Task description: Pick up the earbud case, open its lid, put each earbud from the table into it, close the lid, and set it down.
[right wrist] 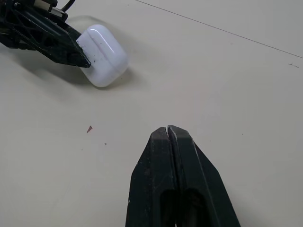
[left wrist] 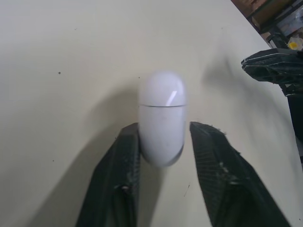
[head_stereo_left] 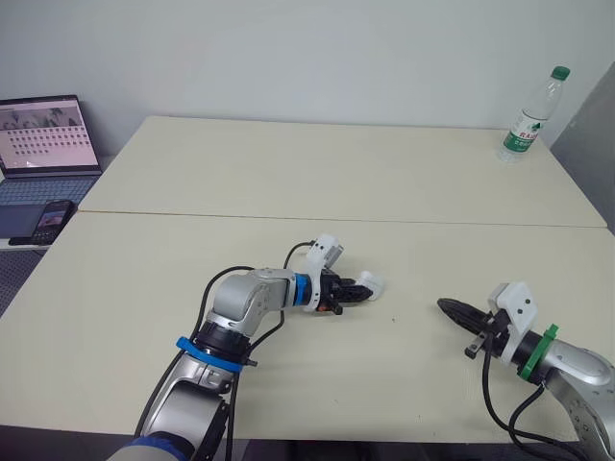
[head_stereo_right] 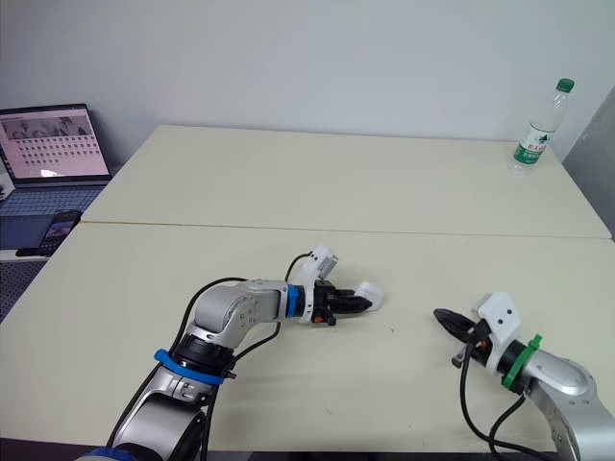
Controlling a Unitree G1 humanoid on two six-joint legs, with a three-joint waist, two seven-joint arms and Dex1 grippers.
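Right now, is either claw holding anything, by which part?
Nothing firmly: left claw straddles the base end of the earbud case, gap on one side. Right claw shut, empty.

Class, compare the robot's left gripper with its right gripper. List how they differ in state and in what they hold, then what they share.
The left gripper is open, while the right gripper is shut, fingers pressed together. The left gripper has the case between its fingers; the right gripper holds nothing and points at bare table. Both have two black fingers and sit low over the table.
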